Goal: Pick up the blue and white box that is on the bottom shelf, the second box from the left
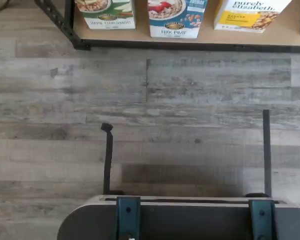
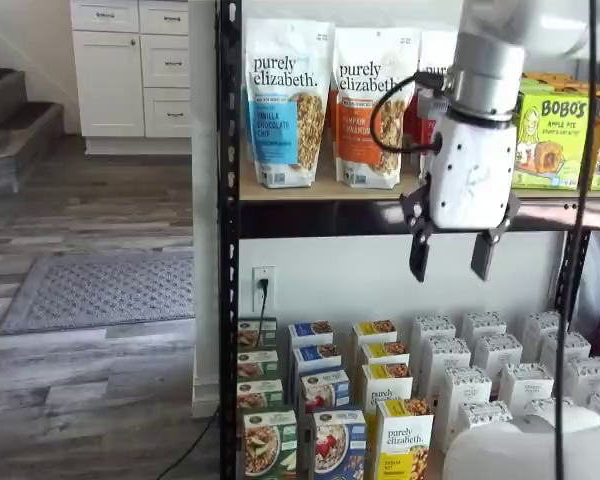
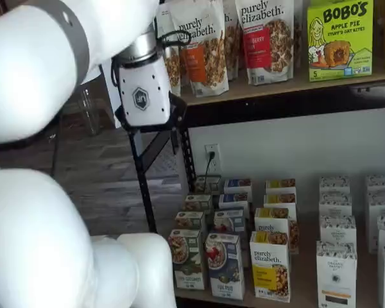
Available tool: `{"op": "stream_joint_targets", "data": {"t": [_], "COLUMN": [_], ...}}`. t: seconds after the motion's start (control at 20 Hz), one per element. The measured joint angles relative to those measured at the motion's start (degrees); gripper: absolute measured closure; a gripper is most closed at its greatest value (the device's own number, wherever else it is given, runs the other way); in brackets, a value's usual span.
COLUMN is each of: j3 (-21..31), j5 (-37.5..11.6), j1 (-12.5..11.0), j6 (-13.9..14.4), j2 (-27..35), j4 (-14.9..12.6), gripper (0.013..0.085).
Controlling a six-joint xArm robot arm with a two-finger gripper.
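**Gripper high and empty, target box on bottom shelf**

Gripper [image 2: 451, 256] hangs at upper-shelf height, black fingers [image 2: 419, 255] spread with a plain gap, nothing between them. Well below it, the blue and white box [image 2: 338, 443] stands upright at the front of the bottom shelf [image 3: 295, 282], between a green box [image 2: 269, 445] and a yellow box [image 2: 404, 440]. Same box shows in the wrist view [image 1: 176, 18] at the shelf edge, above grey wood floor [image 1: 150, 100]. To the right: white boxes [image 2: 480, 370]; granola bags [image 2: 285, 100] on the upper shelf.
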Motion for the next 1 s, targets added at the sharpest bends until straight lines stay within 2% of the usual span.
{"op": "stream_joint_targets", "data": {"t": [0.45,0.7,1.0], "j3": [9.63,13.86,18.10], "j5": [-9.66,-14.61,-20.19], "j1": [2.42,2.25,2.94], "j6": [2.11,1.78,2.46], "j2": [-0.73,-1.17,-0.70], "j4": [-1.08,-0.52,-1.30], "gripper": [0.0130,0.0130,0.0130]}}
